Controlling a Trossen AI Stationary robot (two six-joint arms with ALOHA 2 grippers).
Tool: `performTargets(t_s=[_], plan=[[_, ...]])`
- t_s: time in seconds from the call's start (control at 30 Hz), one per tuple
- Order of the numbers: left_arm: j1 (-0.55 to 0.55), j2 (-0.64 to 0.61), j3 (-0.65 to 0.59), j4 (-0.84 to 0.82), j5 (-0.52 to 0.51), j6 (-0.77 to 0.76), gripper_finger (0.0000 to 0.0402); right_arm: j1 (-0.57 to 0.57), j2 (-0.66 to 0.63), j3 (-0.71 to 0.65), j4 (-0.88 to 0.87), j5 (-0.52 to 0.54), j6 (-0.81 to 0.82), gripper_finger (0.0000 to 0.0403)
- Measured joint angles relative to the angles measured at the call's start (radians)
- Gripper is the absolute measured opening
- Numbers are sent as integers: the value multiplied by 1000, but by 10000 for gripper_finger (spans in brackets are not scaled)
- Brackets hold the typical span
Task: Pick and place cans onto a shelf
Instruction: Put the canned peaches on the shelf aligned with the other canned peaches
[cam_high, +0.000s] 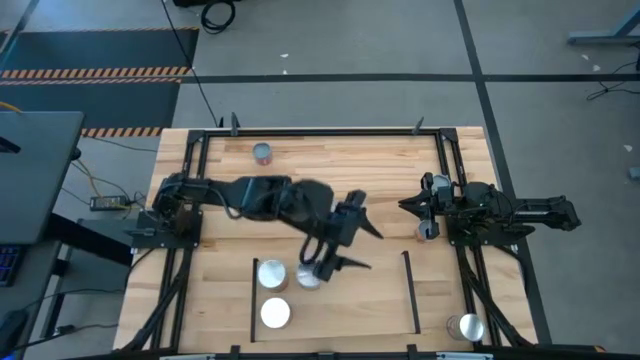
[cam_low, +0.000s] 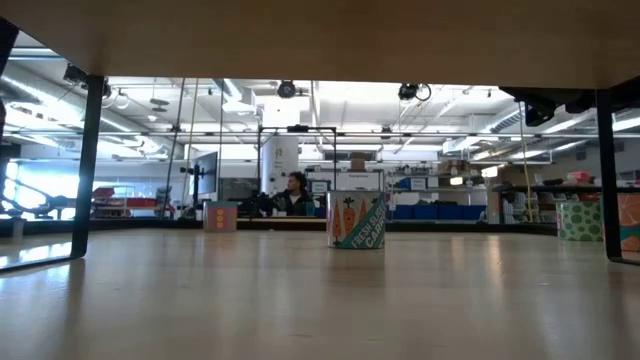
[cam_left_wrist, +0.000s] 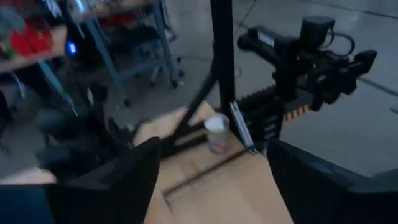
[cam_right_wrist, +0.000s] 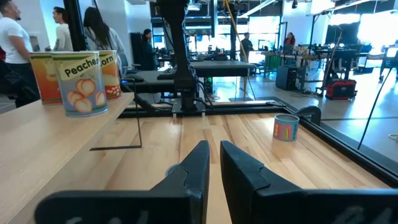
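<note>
The left gripper (cam_high: 350, 245) hangs over the middle of the counter (cam_high: 340, 160), just at 12 o'clock of the shelf (cam_high: 345, 300) in the high view. Its fingers are spread wide and released, with nothing between them. It faces 4 o'clock.

Just at 7 o'clock of it, a grey-top can (cam_high: 308, 277) stands on the shelf, partly under the arm. That can is beside a white-top can (cam_high: 272, 272) at its 9 o'clock. A 2nd white-top can (cam_high: 276, 313) stands just at 6 o'clock of that one. All 3 are on the shelf's 9 o'clock side, by the left rail (cam_high: 253, 300). The rest of the shelf, up to the right rail (cam_high: 410, 290), is bare.

Well apart, a corner can (cam_high: 465, 325) stands at the counter's 5 o'clock corner, outside the shelf. A far can (cam_high: 262, 153) stands near the 12 o'clock edge.

The right gripper (cam_high: 408, 205) waits at 3 o'clock, pointing to 9 o'clock. It is clenched on nothing.
</note>
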Motion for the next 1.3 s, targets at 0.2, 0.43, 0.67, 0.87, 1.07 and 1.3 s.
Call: performTargets(t_s=[0.2, 0.43, 0.67, 0.87, 1.07, 1.3], plan=[[154, 4, -3, -79, -19, 37, 268, 0, 0, 0, 0, 0, 0, 47], [258, 12, -69, -64, -14, -37, 246, 0, 0, 0, 0, 0, 0, 47], [296, 23, -136, -10, 3, 3, 249, 0, 0, 0, 5, 0, 0, 47], [294, 19, -134, 36, 32, 3, 255, 0, 0, 0, 13, 0, 0, 47], [296, 19, -134, 23, -11, 18, 260, 0, 0, 0, 16, 0, 0, 47], [289, 19, -134, 16, -98, 68, 287, 0, 0, 0, 16, 0, 0, 47]])
